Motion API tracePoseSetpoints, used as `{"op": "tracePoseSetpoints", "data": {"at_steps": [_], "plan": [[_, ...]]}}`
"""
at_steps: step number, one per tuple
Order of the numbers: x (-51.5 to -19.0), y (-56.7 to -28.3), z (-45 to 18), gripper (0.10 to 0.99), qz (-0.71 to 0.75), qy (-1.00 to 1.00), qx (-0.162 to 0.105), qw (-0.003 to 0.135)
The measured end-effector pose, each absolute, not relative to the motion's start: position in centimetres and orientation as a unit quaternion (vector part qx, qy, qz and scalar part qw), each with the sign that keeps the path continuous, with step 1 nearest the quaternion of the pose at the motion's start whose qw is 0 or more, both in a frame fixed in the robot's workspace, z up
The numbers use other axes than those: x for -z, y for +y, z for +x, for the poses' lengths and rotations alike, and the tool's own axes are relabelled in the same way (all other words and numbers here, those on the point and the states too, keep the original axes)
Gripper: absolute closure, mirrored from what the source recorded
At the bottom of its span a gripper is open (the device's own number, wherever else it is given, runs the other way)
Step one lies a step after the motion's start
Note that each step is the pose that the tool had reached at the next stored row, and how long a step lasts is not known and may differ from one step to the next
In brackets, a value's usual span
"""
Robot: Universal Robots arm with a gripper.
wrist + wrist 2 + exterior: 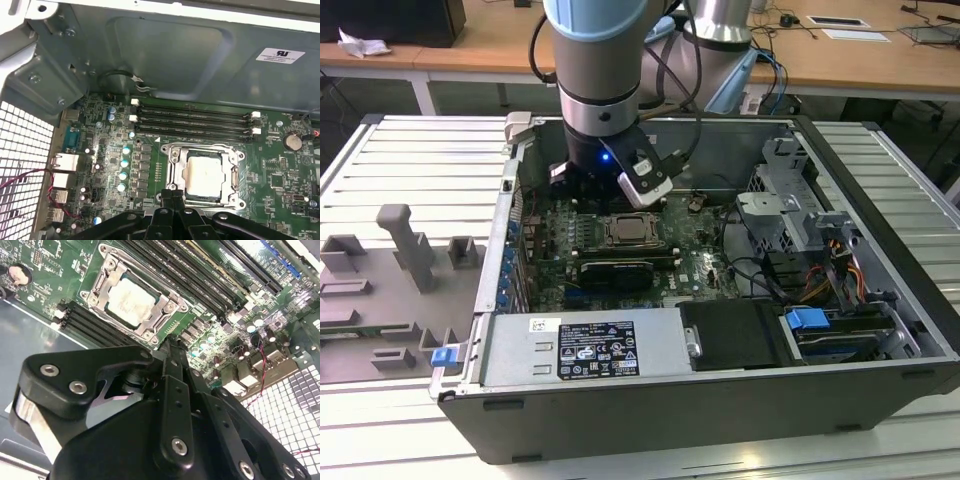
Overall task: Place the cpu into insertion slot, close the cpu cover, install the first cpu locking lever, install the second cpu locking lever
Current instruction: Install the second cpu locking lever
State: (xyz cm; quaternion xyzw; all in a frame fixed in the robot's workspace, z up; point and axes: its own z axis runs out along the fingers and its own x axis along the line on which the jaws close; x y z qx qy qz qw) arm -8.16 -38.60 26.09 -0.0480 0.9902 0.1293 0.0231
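Black fingers point(172, 197) of the gripper point(172, 352) sit pressed together with nothing between them, as both wrist views show, their tips poised just beside the edge of the socket on the green motherboard point(280, 172). They appear close over the board, though I cannot tell whether the tips touch anything.

Just past them lies the cpu point(204, 173), its pale silvery top showing flat and square inside the insertion slot point(172, 172). So the first step looks done. The cpu cover point(102, 282) seems to be folded down around the chip as a silvery frame, with the chip showing through its cut-out; I judge the cover closed. The thin locking levers along the frame's sides are hard to follow, so I cannot say whether either is latched; that part of the job may be in hand or left.

Beyond the socket run the long black memory slots point(195, 120). In the exterior view the arm point(600, 90) reaches down into the open computer case point(880, 200), which lies on the slatted metal bench point(410, 160), with grey holders point(410, 250) towards the exterior view's left.
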Motion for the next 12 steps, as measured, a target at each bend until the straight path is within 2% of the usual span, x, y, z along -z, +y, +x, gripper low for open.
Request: {"op": "tracePoseSetpoints", "data": {"at_steps": [12], "plan": [[-25.86, -38.32, -7.57, 0.980, -0.048, 0.990, -0.129, 0.023]]}}
